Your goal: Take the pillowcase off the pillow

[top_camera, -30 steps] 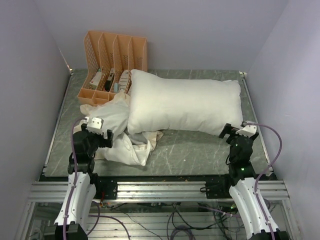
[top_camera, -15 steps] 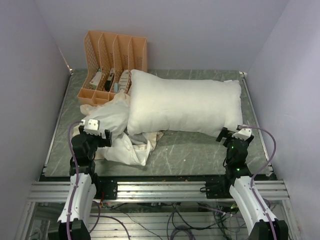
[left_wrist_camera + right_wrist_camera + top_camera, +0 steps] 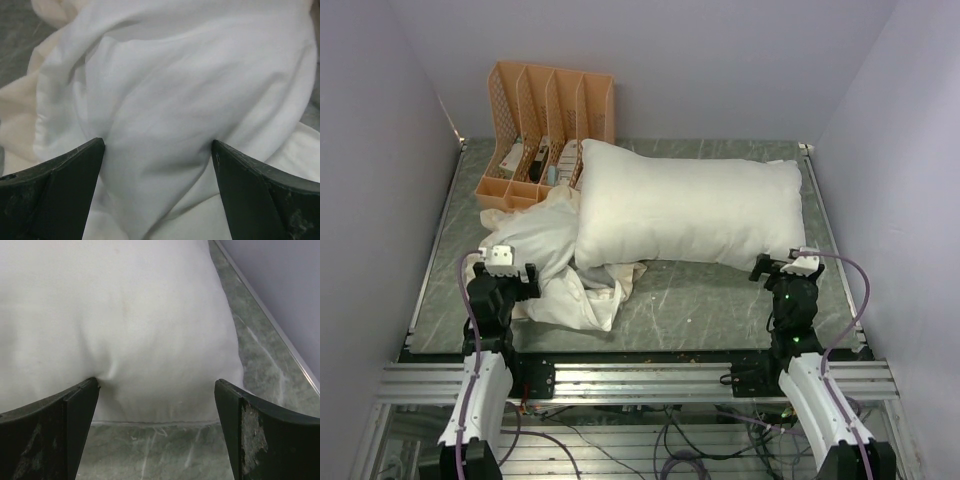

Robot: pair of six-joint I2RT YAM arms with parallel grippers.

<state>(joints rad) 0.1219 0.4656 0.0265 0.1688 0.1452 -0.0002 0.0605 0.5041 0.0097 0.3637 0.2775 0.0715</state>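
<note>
While the cream pillowcase (image 3: 560, 275) lies crumpled on the left of the table (image 3: 720, 305), partly under the left end of the bare white pillow (image 3: 690, 210), neither has shifted in the last second. Both arms have drawn back toward the near edge: the left hand (image 3: 157, 145) gapes wide facing the pillowcase, the right hand (image 3: 156, 382) wide facing the pillow's right end, both empty.
</note>
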